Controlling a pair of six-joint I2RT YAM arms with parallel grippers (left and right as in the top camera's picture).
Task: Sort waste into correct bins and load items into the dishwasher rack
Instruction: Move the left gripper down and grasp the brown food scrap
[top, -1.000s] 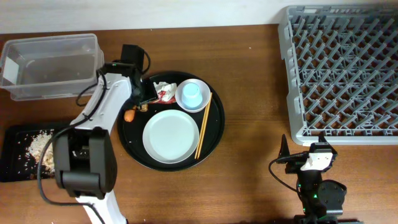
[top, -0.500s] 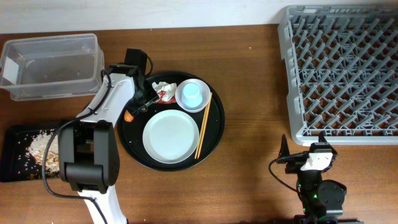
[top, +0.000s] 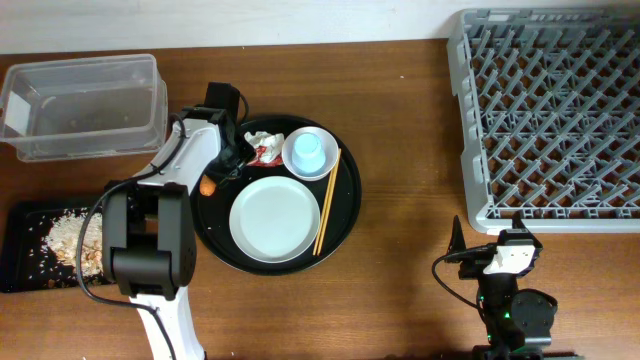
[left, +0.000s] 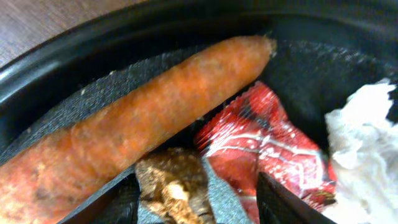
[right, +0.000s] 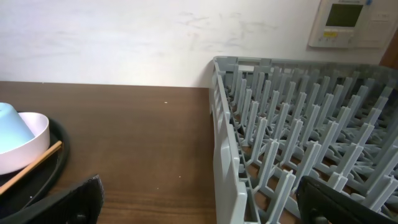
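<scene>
Two fingers of the left gripper (left: 199, 205) are straddling a lumpy brown scrap (left: 169, 186) and a crinkly red wrapper (left: 264, 146) beside the rough orange carrot (left: 143, 118) in the round black tray (top: 343, 225); whether they are pinching is unclear. The right gripper (right: 199, 213) is gaping wide near the grey pegged rack (right: 280, 155), and the white label (top: 14, 115) on the clear tub (top: 90, 148) is too small to read.

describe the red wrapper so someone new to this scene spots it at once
Find the large round black tray, left of the grey rack. At its upper left, next to the white bowl holding a blue cup, the red wrapper lies beside a crumpled white tissue. It is the only glossy red thing.
</scene>
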